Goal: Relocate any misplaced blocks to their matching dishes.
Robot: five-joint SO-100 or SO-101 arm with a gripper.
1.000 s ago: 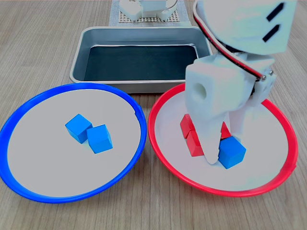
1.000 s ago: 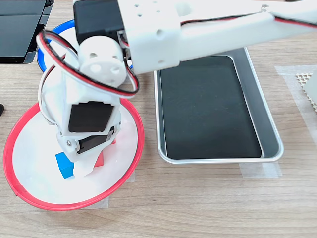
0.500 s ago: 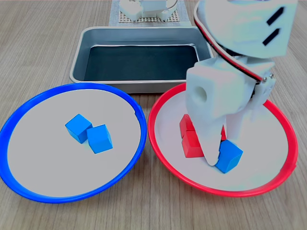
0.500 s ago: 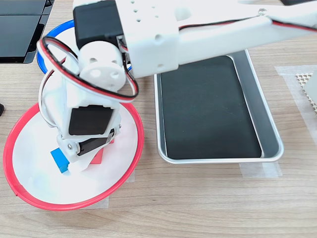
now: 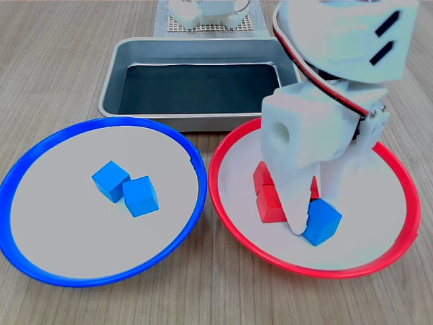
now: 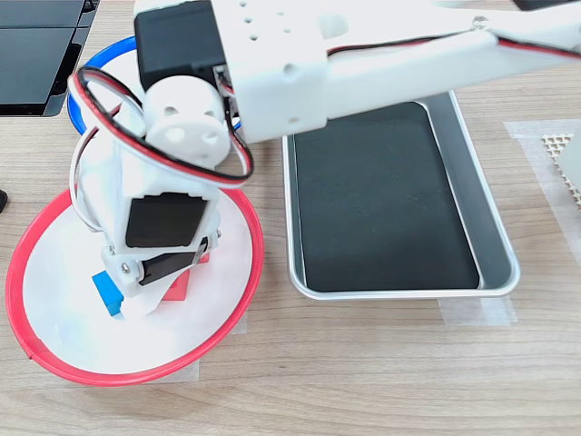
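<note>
Now, in the first exterior view, the pincer stands low inside the red-rimmed dish, its long white finger pressed against the near-left face of the misplaced blue cube. The cube sits tilted, one corner toward the camera, touching that finger and lying toward the first exterior view's right of it. The other finger is hidden behind the cube and the arm's body, so whether the pincer is clamped on the cube or only resting beside it cannot be told from here. Two red cubes lie just to the left, touching the white finger or nearly so. The blue-rimmed dish, well apart on the left, holds two blue cubes (the likely destination).

In the second exterior view, the servo housing covers most of the grasp. The blue cube peeks out on the second exterior view's left of the pincer, with a red cube on the other side. It is probably gripped, though the contact stays hidden. The blue-rimmed dish shows only as an arc beyond the arm, and the metal tray rests to the right on the bench.
</note>
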